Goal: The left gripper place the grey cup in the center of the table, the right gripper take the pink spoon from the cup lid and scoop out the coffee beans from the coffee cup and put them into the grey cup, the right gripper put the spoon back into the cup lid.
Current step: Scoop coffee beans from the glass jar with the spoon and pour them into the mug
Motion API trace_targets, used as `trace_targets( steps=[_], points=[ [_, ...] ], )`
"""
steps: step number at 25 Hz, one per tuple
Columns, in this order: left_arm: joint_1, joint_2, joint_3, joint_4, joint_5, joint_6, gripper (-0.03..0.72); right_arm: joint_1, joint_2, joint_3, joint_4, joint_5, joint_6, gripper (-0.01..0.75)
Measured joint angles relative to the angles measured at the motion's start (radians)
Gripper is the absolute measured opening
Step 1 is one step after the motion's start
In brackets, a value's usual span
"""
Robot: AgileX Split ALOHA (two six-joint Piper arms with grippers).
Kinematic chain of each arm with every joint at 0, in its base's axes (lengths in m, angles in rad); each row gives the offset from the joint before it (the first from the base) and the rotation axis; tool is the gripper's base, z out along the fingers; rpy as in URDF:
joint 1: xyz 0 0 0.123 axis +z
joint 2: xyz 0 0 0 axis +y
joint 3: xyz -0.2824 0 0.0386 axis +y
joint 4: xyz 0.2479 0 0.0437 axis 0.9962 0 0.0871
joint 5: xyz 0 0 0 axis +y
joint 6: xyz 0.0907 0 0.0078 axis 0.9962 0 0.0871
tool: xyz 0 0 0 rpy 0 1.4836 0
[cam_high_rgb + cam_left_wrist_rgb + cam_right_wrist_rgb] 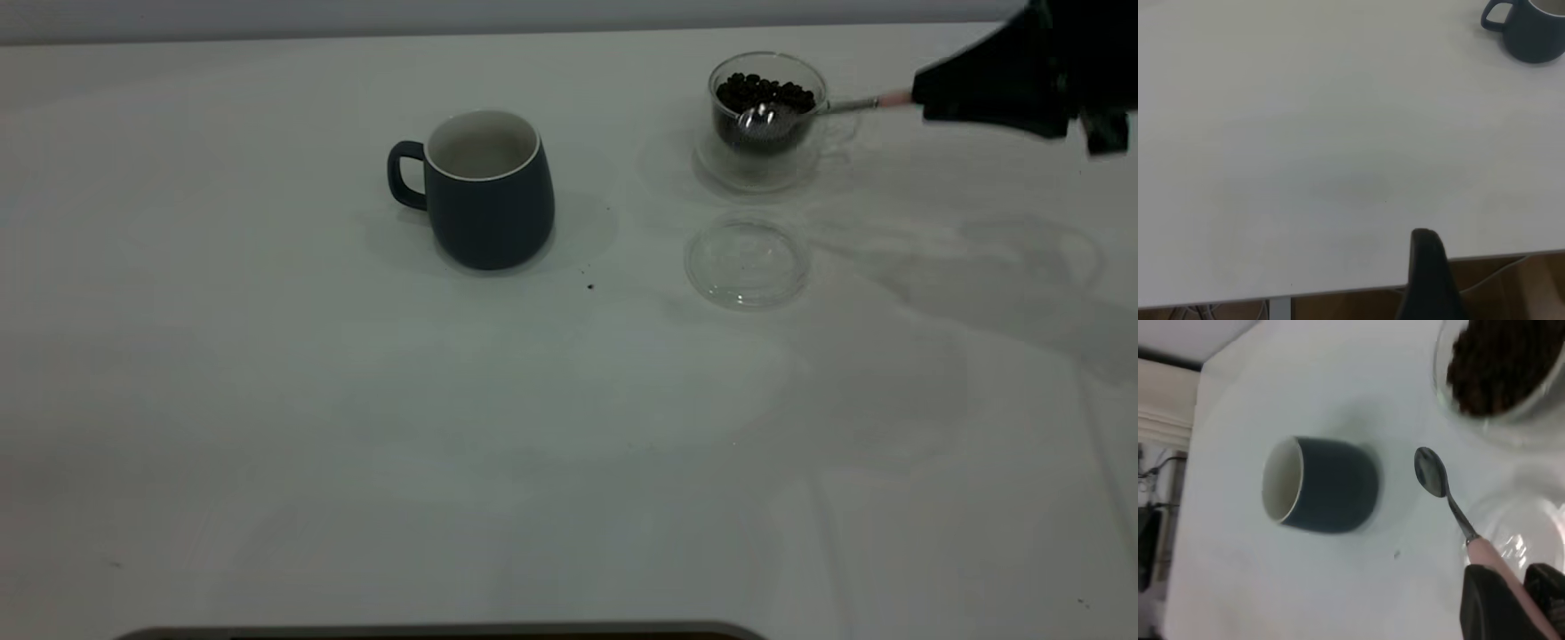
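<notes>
— Nearest the lens? A dark curved edge (444, 631) along the bottom of the exterior view, then a broad bare stretch of the white surface (356, 444).

— And the right pincer (925, 96)? Hovering above the surface at the far right, pinching the pink spoon (800, 111) by its pink handle end. Fingers (1488, 607) pressed on either side of that handle in the right wrist view.

— Where does the spoon reach? Straight out from the fingertips toward the coffee cup (767, 102), metal bowl held in the air, clear of the rim. Bowl looks bare in the wrist view.

— What else around? The cup lid (747, 262), flat on the surface, nearer the camera than the coffee cup and below the pincer's line of reach, nothing lying in it. A tiny dark speck (590, 286) on the surface between lid and mug.

— The grey cup (484, 188)? Upright near the middle of the surface, well beyond the spoon tip from the pincer, handle turned away from it, white inside. Nothing between it and the coffee cup.

— Left pincer (1429, 277)? Only one dark finger visible, by the surface's edge, far from the grey cup. Spread wide open.
</notes>
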Motion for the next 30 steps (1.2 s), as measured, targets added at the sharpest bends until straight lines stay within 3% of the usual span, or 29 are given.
trace_targets(
  steps=[7,18,30],
  points=[
    [0.0,0.0,0.0,0.0,0.0,0.0,0.565,0.005,0.017,-0.129,-0.043,-0.089,0.0,0.106],
    [0.0,0.0,0.0,0.0,0.0,0.0,0.565,0.026,0.138,-0.282,-0.047,-0.123,-0.004,0.106],
    [0.0,0.0,0.0,0.0,0.0,0.0,0.565,0.035,0.175,-0.304,-0.107,-0.106,0.108,0.106]
  ],
)
